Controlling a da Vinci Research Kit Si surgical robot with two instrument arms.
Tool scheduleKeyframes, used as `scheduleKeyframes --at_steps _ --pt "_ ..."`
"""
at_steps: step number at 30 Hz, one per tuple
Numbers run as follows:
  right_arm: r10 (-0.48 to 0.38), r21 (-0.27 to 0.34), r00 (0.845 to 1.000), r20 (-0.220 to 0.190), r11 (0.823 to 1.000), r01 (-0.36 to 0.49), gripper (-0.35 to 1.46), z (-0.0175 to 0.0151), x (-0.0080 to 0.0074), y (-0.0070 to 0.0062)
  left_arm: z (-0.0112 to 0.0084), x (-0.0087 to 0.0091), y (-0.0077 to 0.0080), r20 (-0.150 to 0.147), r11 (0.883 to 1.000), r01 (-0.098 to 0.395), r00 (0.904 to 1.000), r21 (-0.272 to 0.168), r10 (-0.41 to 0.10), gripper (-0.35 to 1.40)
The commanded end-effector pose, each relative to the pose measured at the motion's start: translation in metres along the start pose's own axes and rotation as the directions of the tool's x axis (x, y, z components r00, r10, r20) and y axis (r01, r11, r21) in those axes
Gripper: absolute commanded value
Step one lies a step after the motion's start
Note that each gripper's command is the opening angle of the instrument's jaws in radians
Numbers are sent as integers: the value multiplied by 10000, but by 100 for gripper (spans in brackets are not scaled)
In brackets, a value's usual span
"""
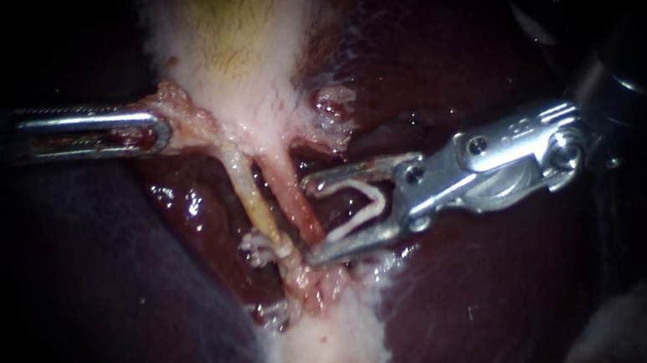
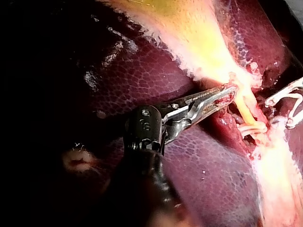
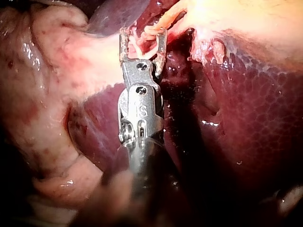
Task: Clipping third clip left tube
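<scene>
The right instrument (image 1: 310, 219) comes in from the right with its jaws standing wide apart. Seated between them, touching both, is a white V-shaped open clip (image 1: 361, 206). In the right wrist view the same instrument (image 3: 143, 32) shows the open clip (image 3: 138, 47) cradled just behind the jaw tips. The reddish right tube (image 1: 299, 206) lies at the mouth of these jaws, level with the two tips, though whether the tips touch it cannot be told. Just beyond it, outside the jaws, runs the yellowish left tube (image 1: 255, 204), beside the right tube and nearly parallel to it. The left tube carries a white set clip (image 1: 259, 250) across it, just past the lower jaw tip. Further off, the left instrument (image 1: 160, 128) enters from the left. Its jaws are closed on a fold of pale tissue (image 1: 183, 117) where the tubes meet the gallbladder (image 1: 235, 33). In the left wrist view this instrument (image 2: 229, 92) has its jaws pressed together on that tissue, with the left tube (image 2: 244, 109) and the set clip (image 2: 251, 127) just ahead of them. Dark red liver (image 1: 476, 304) lies around and under everything.
</scene>
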Motion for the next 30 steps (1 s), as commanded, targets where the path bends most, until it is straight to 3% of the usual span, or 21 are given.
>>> scheduleKeyframes --at_steps 1,6,12,21,26,30 --pt "31 13 10000 11 10000 -31 49 3 -2 1 0 0 0 -1 10000 1 10000 4 -1 -35" --pt "116 34 9999 24 9999 -116 49 19 -6 6 0 -1 0 -3 10000 -1 10000 8 1 -35" --pt "291 -53 9996 27 9996 -291 49 29 -14 25 0 -1 1 -5 10000 0 10000 11 0 -35" --pt "747 -198 9970 218 9970 -743 49 39 -43 58 0 -1 1 -6 10000 -3 10000 15 3 -35" --pt "965 -278 9951 226 9950 -959 49 51 -38 69 1 -1 1 -9 10000 -3 10000 20 3 -35" --pt "1087 -309 9941 68 9936 -1084 50 64 -31 70 2 -1 1 -11 10000 -3 10000 24 3 -35"
